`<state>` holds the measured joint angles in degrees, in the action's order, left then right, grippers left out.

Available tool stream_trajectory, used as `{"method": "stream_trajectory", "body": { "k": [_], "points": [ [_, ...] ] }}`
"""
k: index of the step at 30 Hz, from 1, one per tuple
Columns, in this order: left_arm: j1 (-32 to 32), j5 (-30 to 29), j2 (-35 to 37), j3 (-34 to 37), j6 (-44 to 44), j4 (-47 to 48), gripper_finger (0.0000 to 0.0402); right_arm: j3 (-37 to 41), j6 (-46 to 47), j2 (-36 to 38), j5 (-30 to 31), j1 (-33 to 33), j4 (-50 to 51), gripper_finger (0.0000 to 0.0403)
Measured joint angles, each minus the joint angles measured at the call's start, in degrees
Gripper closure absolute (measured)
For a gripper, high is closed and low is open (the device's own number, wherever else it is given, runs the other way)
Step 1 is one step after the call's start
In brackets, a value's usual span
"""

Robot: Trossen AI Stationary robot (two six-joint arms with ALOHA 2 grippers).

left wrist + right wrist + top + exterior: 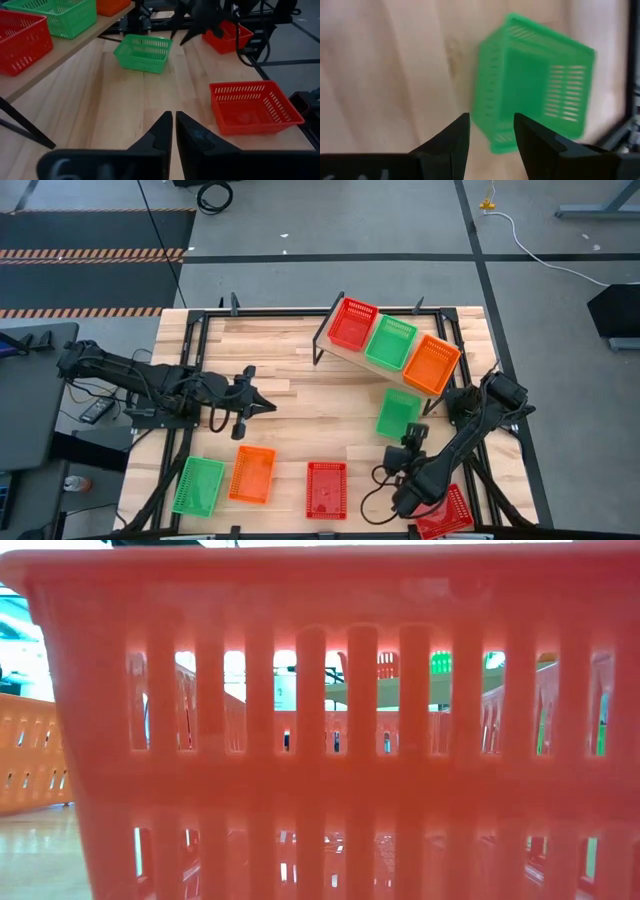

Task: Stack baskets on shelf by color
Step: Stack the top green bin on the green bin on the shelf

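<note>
Three mesh plastic baskets, red [352,323], green [390,342] and orange [432,364], sit side by side on the tilted light wooden shelf [337,348]. A fourth green mesh basket [399,412] lies on the counter [290,395] just beside that shelf. My right tool [491,131] hangs over it, fingers parted and empty. My left tool [174,131] waits closed, well apart from the shelf.

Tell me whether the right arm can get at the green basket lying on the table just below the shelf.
Probably yes. The right gripper hangs open right next to the green basket, and nothing lies between them on the table. The shelf is behind it, not in the way.
</note>
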<state>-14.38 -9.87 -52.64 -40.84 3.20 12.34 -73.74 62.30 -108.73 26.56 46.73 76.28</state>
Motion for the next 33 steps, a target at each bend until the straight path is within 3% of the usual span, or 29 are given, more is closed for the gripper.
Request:
{"method": "stream_trajectory", "body": {
  "k": [9, 16, 20, 25, 33],
  "points": [
    [0.0, 0.0, 0.0, 0.0, 0.0, -0.83, 0.0371, 5.12, -0.42, 0.0, -0.98, -1.73, -4.29, 0.0243],
    [0.0, 0.0, 0.0, 0.0, 0.0, -0.83, 0.0368, 7.25, -4.19, 0.0, -2.22, -3.77, -15.12, 0.0252],
    [0.0, 0.0, 0.0, 0.0, 0.01, -0.83, 0.0368, 6.24, -6.77, 0.02, -2.23, -4.44, -16.87, 0.0293],
    [0.0, 0.0, 0.0, 0.0, 0.02, -0.83, 0.0373, 5.69, -7.87, 0.02, -2.58, -4.75, -17.12, 0.0382],
    [0.0, 0.0, 0.0, 0.0, 0.02, -0.83, 0.0367, 3.85, -10.87, 0.02, -4.19, -4.73, -15.6, 0.0395]
  ]
}}
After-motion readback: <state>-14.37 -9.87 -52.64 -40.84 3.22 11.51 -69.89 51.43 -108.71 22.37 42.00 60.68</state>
